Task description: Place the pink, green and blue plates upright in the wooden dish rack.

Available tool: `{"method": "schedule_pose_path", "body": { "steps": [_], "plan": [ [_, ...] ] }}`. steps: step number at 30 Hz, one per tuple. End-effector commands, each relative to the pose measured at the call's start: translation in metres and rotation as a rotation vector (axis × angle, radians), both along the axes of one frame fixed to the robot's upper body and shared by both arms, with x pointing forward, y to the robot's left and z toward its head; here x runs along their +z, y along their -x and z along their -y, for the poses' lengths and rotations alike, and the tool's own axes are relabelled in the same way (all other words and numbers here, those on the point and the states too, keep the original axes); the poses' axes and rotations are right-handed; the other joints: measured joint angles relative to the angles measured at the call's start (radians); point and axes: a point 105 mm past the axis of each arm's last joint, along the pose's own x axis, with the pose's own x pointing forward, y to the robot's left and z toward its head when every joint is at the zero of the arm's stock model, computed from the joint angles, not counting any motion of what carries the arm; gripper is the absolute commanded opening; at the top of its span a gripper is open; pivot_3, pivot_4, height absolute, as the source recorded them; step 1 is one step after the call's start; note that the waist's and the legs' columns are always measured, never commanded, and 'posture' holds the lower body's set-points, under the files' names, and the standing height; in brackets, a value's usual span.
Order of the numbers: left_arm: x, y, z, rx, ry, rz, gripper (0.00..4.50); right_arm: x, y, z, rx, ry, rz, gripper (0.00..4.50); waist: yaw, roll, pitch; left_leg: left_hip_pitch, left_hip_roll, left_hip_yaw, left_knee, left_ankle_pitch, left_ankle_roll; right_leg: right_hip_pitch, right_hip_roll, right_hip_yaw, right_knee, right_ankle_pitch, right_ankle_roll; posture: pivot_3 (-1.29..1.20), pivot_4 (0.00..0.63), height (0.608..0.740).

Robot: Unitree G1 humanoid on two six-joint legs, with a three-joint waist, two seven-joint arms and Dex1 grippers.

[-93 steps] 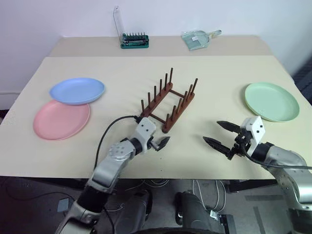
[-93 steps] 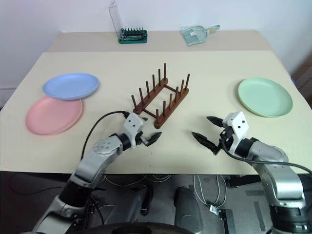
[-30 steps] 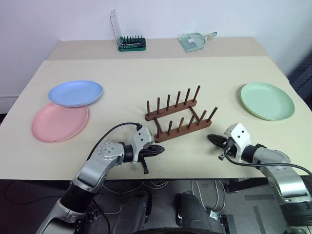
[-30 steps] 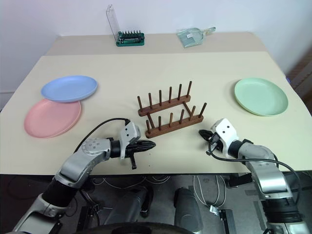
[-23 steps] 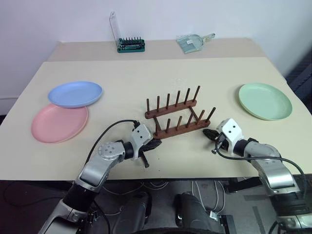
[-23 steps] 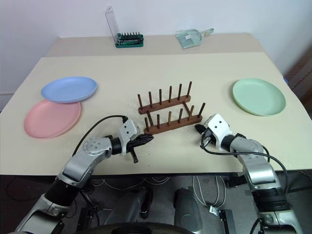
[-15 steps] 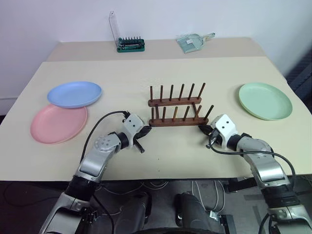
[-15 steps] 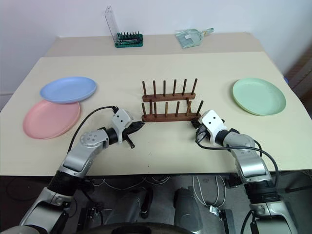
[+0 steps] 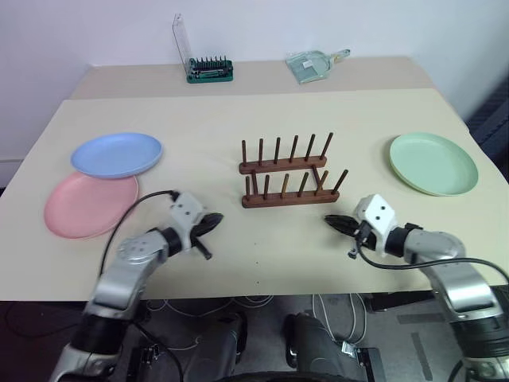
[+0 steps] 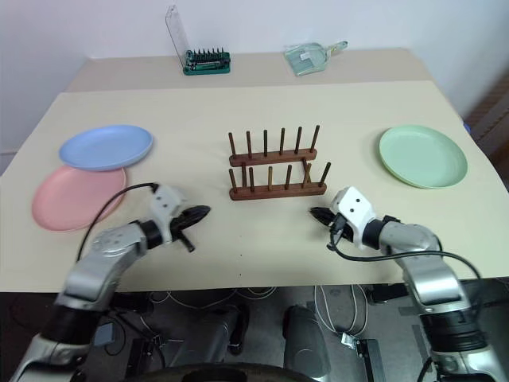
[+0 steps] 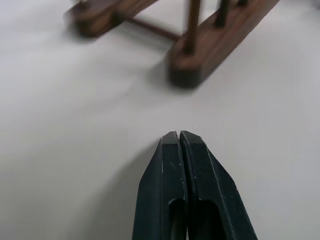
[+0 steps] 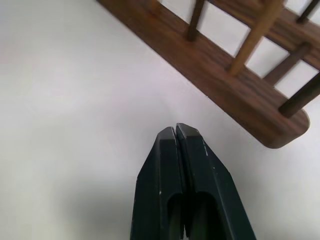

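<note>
The wooden dish rack (image 9: 286,175) stands at the table's middle, its two peg rows running left to right and holding nothing. The blue plate (image 9: 117,153) lies flat at the left, its near rim over the pink plate (image 9: 87,205). The green plate (image 9: 433,163) lies flat at the right. My left gripper (image 9: 216,219) is shut, low over the table, a short way left of the rack's near rail (image 11: 220,42). My right gripper (image 9: 330,220) is shut too, just off the near rail's right end (image 12: 280,132). Neither touches the rack.
A green-based tool case (image 9: 208,68) with an upright clear lid and a clear scoop (image 9: 314,64) sit on the far table. The front edge of the near table (image 9: 262,288) runs close below both grippers.
The rack has been swung from slanting to square with the table edge. The left gripper has since drawn away to the left, and the right one has backed off its right end.
</note>
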Motion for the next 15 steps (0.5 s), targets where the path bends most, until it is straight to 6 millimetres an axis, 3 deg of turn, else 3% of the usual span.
{"method": "schedule_pose_path", "body": {
  "steps": [1,5,7,8,10,15],
  "plan": [
    [0.048,0.006,-0.037,0.133,0.082,0.115,1.36,0.036,0.018,-0.028,0.181,-0.103,-0.011,0.86,0.006,-0.001,0.000,-0.001,0.001,0.000,0.000,0.000,0.000,-0.001,0.001,0.000,0.000,0.000,0.000,0.00,0.150,0.740],
    [0.067,0.011,-0.079,0.341,0.117,0.161,3.49,0.045,0.021,-0.044,0.264,-0.107,-0.008,2.92,0.012,-0.001,0.000,0.000,0.002,0.000,0.001,-0.001,-0.001,0.002,0.001,0.000,0.000,-0.002,-0.004,0.00,0.150,0.740],
    [0.077,0.016,-0.112,0.541,0.132,0.196,4.46,0.047,0.017,-0.049,0.290,-0.103,0.014,3.91,0.012,-0.002,0.000,0.000,0.001,0.000,0.002,-0.001,-0.001,0.003,0.001,0.000,-0.003,-0.002,-0.004,0.00,0.150,0.740],
    [0.080,0.018,-0.125,0.621,0.139,0.204,4.50,0.047,0.016,-0.050,0.301,-0.101,0.017,4.40,0.012,-0.002,0.001,0.000,0.001,0.000,0.002,-0.001,-0.001,0.003,0.000,0.000,-0.003,-0.002,-0.004,0.00,0.150,0.740],
    [0.090,0.034,-0.162,0.875,0.223,0.242,4.50,0.044,0.016,-0.052,0.344,-0.095,0.011,4.46,0.012,-0.004,0.001,0.000,0.001,0.001,0.001,-0.001,-0.001,0.003,0.000,0.000,-0.004,-0.002,-0.003,0.00,0.150,0.740],
    [0.080,0.070,-0.211,1.281,0.207,0.172,4.50,0.044,0.015,-0.054,0.416,-0.095,0.017,4.46,0.014,-0.008,0.003,0.000,0.001,0.001,0.001,-0.002,-0.001,0.003,0.000,-0.001,-0.004,0.000,0.000,0.00,0.150,0.740]
  ]
}}
